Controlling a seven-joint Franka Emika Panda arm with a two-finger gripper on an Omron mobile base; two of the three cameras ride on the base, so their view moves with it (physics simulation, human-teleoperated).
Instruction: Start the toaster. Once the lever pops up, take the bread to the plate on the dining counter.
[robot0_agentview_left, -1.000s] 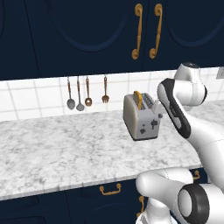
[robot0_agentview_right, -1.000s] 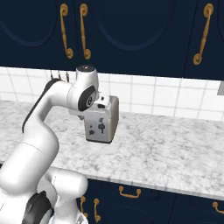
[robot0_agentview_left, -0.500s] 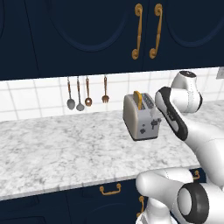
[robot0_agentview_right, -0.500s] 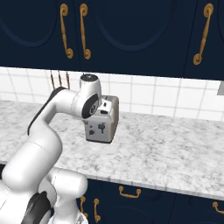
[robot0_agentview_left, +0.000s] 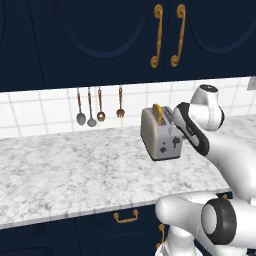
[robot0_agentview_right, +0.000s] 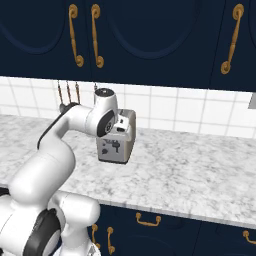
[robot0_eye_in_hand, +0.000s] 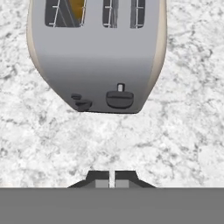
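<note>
Arm's bent over the toaster (robot0_agentview_left: 161, 135), gripper (robot0_eye_in_hand: 112, 178) pressed together, empty, just below its control face in the hand view.

toaster (robot0_agentview_left: 160, 135) on marble worktop (robot0_agentview_left: 75, 175), bread (robot0_agentview_left: 157, 114) in its slot; utensils (robot0_agentview_left: 99, 107) hang on wall behind, to its left.

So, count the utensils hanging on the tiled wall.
4, in a row left of the toaster: ladle, second ladle, wooden spoon, fork. In the right base view, the arm covers some.
</note>
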